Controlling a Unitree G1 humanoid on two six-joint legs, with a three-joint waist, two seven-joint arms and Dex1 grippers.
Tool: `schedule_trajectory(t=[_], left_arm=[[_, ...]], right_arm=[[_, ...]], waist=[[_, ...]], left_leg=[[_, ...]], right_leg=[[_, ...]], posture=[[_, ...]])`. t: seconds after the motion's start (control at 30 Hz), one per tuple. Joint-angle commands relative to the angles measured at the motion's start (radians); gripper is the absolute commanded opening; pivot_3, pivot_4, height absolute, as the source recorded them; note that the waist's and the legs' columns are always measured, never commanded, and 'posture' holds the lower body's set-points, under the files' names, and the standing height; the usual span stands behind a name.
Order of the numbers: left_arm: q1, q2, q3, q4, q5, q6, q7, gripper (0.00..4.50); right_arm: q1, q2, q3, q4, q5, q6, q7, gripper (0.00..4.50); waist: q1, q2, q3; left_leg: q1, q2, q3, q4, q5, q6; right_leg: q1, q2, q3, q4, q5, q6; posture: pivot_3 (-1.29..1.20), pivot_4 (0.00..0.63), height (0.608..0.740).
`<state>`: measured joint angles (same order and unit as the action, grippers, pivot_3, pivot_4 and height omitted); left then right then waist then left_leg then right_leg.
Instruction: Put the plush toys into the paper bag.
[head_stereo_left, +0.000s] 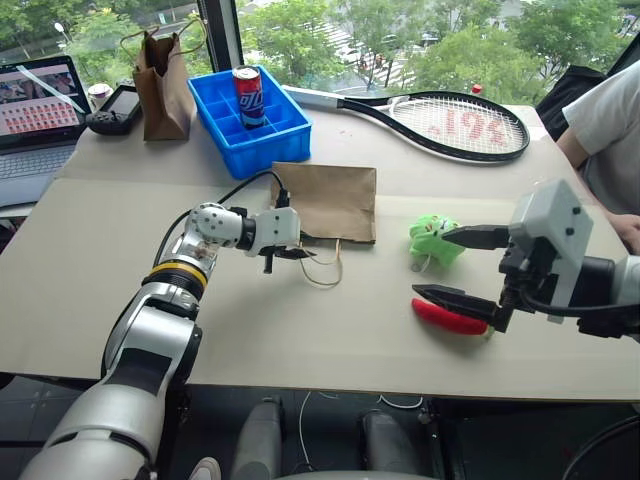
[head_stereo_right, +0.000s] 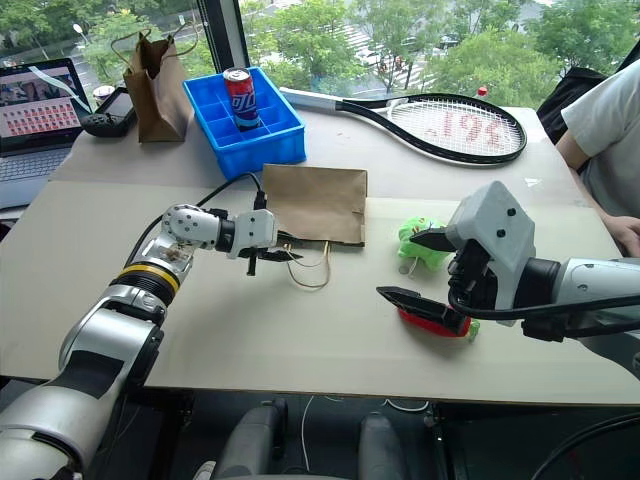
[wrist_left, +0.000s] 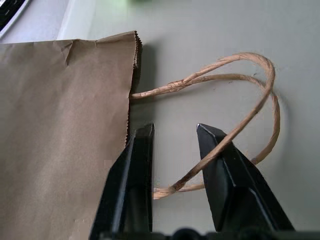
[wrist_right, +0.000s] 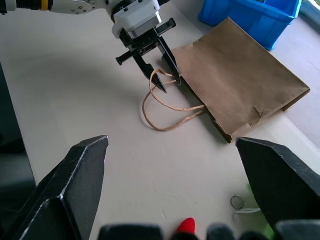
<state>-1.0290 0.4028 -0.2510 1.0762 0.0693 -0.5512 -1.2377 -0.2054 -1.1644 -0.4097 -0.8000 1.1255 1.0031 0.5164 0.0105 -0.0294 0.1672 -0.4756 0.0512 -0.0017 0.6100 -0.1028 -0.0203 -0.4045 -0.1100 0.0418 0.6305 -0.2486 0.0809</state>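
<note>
Jaws: left gripper (wrist_right: 164, 74) part-open at paper bag (head_stereo_left: 330, 200) mouth, astride twine handles (wrist_left: 240, 100); right gripper (head_stereo_left: 462, 268) spread wide above red chili toy (head_stereo_left: 447, 318), beside green toy (head_stereo_left: 434, 238); all on worktop (head_stereo_left: 300, 330).

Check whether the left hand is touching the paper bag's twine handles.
Touching: in the left wrist view, a twine handle of the paper bag runs across one finger of the left hand.

Bare tabletop (head_stereo_left: 300, 340) is lying open in front of the flat paper bag (head_stereo_left: 330, 200); its twine handles (head_stereo_left: 325, 265) are trailing across that approach.
</note>
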Motion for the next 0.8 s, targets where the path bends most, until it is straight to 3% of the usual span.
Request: schedule_trajectory(t=[0.03, 0.1, 0.23, 0.27, 0.3, 0.43, 0.63, 0.67, 0.8], left_arm=[[-0.041, -0.003, 0.087, -0.059, -0.121, 0.157, -0.106, 0.04], [-0.039, -0.004, 0.12, -0.127, -0.181, 0.298, -0.164, 0.04], [0.018, 0.044, 0.125, -0.444, -0.298, 0.701, -0.258, 0.04], [0.035, 0.056, 0.121, -0.519, -0.318, 0.783, -0.261, 0.0], [0.049, 0.065, 0.119, -0.578, -0.334, 0.845, -0.257, 0.0], [0.08, 0.073, 0.121, -0.754, -0.39, 1.066, -0.196, 0.0], [0.093, 0.049, 0.149, -0.88, -0.465, 1.231, -0.103, 0.0], [0.092, 0.046, 0.149, -0.893, -0.473, 1.247, -0.092, 0.0], [0.097, 0.048, 0.136, -0.937, -0.492, 1.279, -0.066, 0.0]], right_arm=[[0.037, 0.015, -0.048, -0.027, 0.046, 0.008, -0.03, 4.5], [0.072, 0.032, -0.048, -0.03, 0.059, 0.007, -0.046, 4.5], [0.168, 0.092, -0.019, -0.041, 0.062, 0.007, -0.104, 4.5], [0.18, 0.108, -0.005, -0.039, 0.055, 0.002, -0.121, 4.0], [0.187, 0.123, 0.01, -0.037, 0.048, -0.003, -0.136, 3.83], [0.171, 0.218, 0.145, -0.031, -0.045, -0.034, -0.207, 2.44], [0.034, 0.394, 0.338, 0.031, -0.196, -0.056, -0.305, 0.32], [0.003, 0.429, 0.378, 0.059, -0.234, -0.061, -0.318, 0.08], [-0.082, 0.528, 0.505, 0.169, -0.376, -0.097, -0.323, 0.08]], waist=[[0.0, 0.0, 0.0], [-0.001, 0.0, 0.0], [-0.002, 0.0, 0.0], [-0.004, 0.0, 0.0], [-0.005, 0.0, 0.0], [-0.015, 0.0, 0.0], [-0.026, 0.0, 0.0], [-0.026, 0.0, 0.0], [-0.025, 0.0, 0.0]], left_leg=[[0.0, 0.0, 0.0, 0.0, 0.0, 0.0], [0.0, 0.0, -0.001, 0.0, 0.0, 0.0], [0.0, 0.0, -0.002, 0.001, 0.0, 0.0], [0.0, 0.0, -0.002, 0.001, 0.0, 0.0], [0.0, 0.0, -0.002, 0.001, 0.0, 0.0], [0.002, 0.0, -0.003, 0.002, 0.001, 0.001], [0.003, 0.0, -0.004, 0.004, 0.002, 0.002], [0.004, 0.0, -0.004, 0.004, 0.002, 0.002], [0.004, 0.0, -0.004, 0.004, 0.002, 0.003]], right_leg=[[0.0, 0.0, 0.0, 0.0, 0.0, 0.0], [0.0, 0.0, 0.0, 0.001, 0.0, 0.0], [0.001, 0.001, 0.0, 0.001, 0.0, 0.0], [0.001, 0.001, 0.0, 0.001, 0.0, 0.0], [0.001, 0.001, 0.0, 0.002, 0.0, 0.0], [0.002, 0.001, 0.0, 0.004, 0.0, 0.001], [0.0, 0.002, 0.0, 0.011, -0.003, 0.002], [0.001, 0.002, 0.0, 0.011, -0.003, 0.002], [0.0, 0.002, 0.001, 0.011, -0.001, 0.0]], posture=[[0.0, 0.15, 0.731], [0.0, 0.15, 0.731], [0.0, 0.15, 0.731], [0.0, 0.15, 0.731], [0.0, 0.15, 0.731], [0.0, 0.15, 0.731], [0.0, 0.15, 0.731], [0.0, 0.15, 0.731], [0.0, 0.15, 0.731]])
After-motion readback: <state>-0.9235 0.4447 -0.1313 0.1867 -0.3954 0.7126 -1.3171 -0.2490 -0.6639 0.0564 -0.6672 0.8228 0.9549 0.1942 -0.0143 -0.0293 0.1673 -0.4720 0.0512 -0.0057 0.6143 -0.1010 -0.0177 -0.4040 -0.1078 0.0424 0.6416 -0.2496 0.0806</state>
